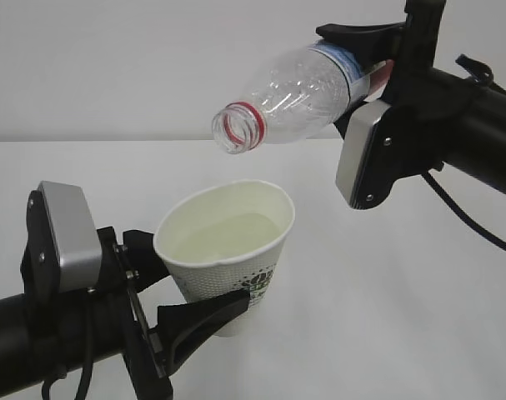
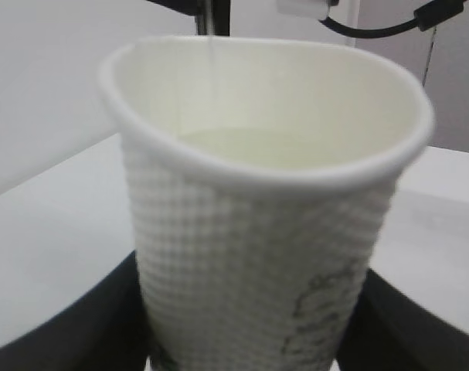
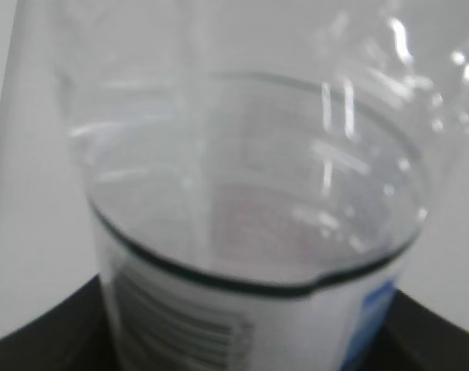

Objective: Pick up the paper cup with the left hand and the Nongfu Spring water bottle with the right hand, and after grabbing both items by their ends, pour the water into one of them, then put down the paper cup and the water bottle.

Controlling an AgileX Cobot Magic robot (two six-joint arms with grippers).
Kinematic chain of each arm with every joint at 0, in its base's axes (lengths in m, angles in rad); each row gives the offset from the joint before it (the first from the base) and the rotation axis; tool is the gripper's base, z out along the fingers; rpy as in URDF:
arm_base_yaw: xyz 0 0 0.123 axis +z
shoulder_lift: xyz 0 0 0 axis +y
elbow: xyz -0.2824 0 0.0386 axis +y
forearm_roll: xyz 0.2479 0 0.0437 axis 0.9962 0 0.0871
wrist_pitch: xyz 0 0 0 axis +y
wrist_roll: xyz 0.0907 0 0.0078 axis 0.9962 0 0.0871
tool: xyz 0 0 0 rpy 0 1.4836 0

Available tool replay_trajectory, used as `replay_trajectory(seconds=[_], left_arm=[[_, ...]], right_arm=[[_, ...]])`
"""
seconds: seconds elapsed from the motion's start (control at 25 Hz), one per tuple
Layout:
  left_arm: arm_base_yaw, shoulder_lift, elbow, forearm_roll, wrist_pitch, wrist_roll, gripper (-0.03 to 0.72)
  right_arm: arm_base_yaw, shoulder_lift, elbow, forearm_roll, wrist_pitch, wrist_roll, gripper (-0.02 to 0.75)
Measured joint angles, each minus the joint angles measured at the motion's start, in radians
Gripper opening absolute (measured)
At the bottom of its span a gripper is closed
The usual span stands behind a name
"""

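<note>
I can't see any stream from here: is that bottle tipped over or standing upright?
Tipped. The water bottle lies nearly sideways in the right hand, its uncapped mouth angled down above the paper cup.

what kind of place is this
Probably a robot lab test bench: a bare white table against a plain wall, with the left hand holding the paper cup and no household clutter.

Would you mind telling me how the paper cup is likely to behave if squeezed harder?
The paper cup probably buckles easily, though its rim still looks round in the left gripper. The water inside could slop over, and likely makes it heavier than it looks.
</note>
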Motion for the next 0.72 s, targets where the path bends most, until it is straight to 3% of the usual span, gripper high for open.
replay_trajectory(seconds=[0.72], left_arm=[[0.0,0.0,0.0,0.0,0.002,0.0,0.47]], right_arm=[[0.0,0.0,0.034,0.037,-0.004,0.384,0.477]])
